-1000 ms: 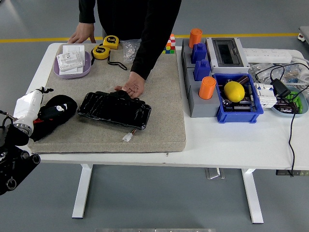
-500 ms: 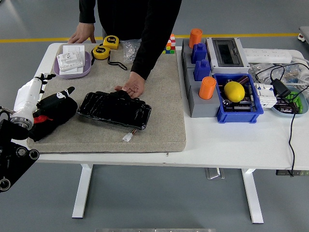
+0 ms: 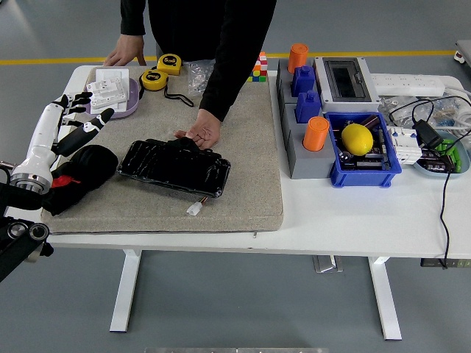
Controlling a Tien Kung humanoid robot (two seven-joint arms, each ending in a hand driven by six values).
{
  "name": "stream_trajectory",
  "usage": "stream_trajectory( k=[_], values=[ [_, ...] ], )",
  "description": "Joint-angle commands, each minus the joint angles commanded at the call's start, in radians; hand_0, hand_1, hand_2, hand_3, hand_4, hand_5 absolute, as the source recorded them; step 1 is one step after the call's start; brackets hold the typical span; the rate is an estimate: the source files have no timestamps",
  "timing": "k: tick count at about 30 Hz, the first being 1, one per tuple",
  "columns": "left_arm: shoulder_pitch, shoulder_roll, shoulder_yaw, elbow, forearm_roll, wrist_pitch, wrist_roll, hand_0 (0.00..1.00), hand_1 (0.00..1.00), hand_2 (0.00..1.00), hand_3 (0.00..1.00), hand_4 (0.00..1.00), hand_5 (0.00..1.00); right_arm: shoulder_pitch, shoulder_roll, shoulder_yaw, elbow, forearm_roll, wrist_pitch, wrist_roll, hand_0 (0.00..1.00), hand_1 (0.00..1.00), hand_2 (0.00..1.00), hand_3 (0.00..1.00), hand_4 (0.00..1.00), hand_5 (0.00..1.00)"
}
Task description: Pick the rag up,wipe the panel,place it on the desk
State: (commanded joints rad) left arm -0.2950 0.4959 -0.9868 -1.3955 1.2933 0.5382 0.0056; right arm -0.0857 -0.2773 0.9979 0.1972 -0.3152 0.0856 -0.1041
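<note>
**Left robot hand open above the mat**

The left robot hand (image 3: 73,121) hovers with fingers spread, holding nothing, high up, its fingers past the black rag (image 3: 77,173) lying on the mat (image 3: 243,169). A person's hand (image 3: 204,134) rests on the panel (image 3: 175,167) beside it.

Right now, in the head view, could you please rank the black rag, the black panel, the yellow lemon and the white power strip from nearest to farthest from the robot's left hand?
From the left hand, fingers spread:
1. Black rag, lower down on the mat's left.
2. Black panel, mid-mat, under the person's hand.
3. Yellow lemon, in the blue bin on the right.
4. White power strip, far right corner.
</note>
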Motion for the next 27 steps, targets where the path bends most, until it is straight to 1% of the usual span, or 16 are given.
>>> stream_trajectory(
  k=[1, 6, 7, 9, 12, 13, 16, 19, 27],
  values=[
    [0.001, 0.002, 0.001, -0.009, -0.029, 0.0, -0.012, 0.522, 0.718, 0.752, 0.779, 0.997, 0.65, 0.0, 0.0, 0.0, 0.0, -0.001, 0.0, 0.0, 0.739, 0.669, 0.696, 0.609, 0.998, 0.539],
    [0.007, 0.005, 0.002, -0.042, -0.183, -0.008, -0.072, 0.522, 0.718, 0.752, 0.779, 0.997, 0.65, -0.001, -0.001, 0.006, 0.001, -0.006, 0.0, -0.001, 0.739, 0.669, 0.696, 0.609, 0.998, 0.539],
    [0.008, 0.004, 0.0, -0.049, -0.216, -0.011, -0.087, 0.523, 0.718, 0.745, 0.767, 0.965, 0.592, -0.002, -0.001, 0.007, 0.001, -0.007, 0.0, -0.001, 0.739, 0.669, 0.696, 0.609, 0.998, 0.539],
    [0.01, 0.003, 0.0, -0.058, -0.273, -0.019, -0.11, 0.523, 0.718, 0.745, 0.767, 0.965, 0.592, -0.003, 0.0, 0.008, 0.001, -0.005, 0.0, -0.001, 0.739, 0.669, 0.696, 0.609, 0.998, 0.539],
    [0.013, 0.002, -0.006, -0.077, -0.364, -0.044, -0.141, 0.523, 0.718, 0.745, 0.767, 0.965, 0.592, -0.003, 0.005, 0.006, 0.0, -0.002, 0.001, 0.0, 0.739, 0.669, 0.696, 0.609, 0.998, 0.539],
    [0.014, 0.002, -0.008, -0.082, -0.386, -0.047, -0.145, 0.52, 0.716, 0.736, 0.761, 0.939, 0.561, -0.002, 0.006, 0.005, 0.0, -0.001, 0.001, 0.001, 0.739, 0.669, 0.696, 0.609, 0.998, 0.538],
    [0.02, 0.003, -0.018, -0.106, -0.446, -0.07, -0.155, 0.52, 0.716, 0.736, 0.761, 0.939, 0.561, -0.002, 0.01, 0.004, -0.001, -0.001, 0.003, 0.002, 0.739, 0.669, 0.696, 0.609, 0.998, 0.538],
    [0.024, 0.006, -0.025, -0.125, -0.496, -0.088, -0.166, 0.521, 0.714, 0.732, 0.75, 0.931, 0.554, -0.003, 0.012, 0.006, -0.002, -0.003, 0.004, 0.002, 0.739, 0.669, 0.696, 0.609, 0.998, 0.538],
    [0.025, 0.009, -0.037, -0.14, -0.537, -0.096, -0.185, 0.521, 0.713, 0.733, 0.752, 0.922, 0.544, -0.003, 0.012, 0.01, -0.002, -0.004, 0.005, 0.001, 0.739, 0.669, 0.696, 0.609, 0.998, 0.538]
  ],
)
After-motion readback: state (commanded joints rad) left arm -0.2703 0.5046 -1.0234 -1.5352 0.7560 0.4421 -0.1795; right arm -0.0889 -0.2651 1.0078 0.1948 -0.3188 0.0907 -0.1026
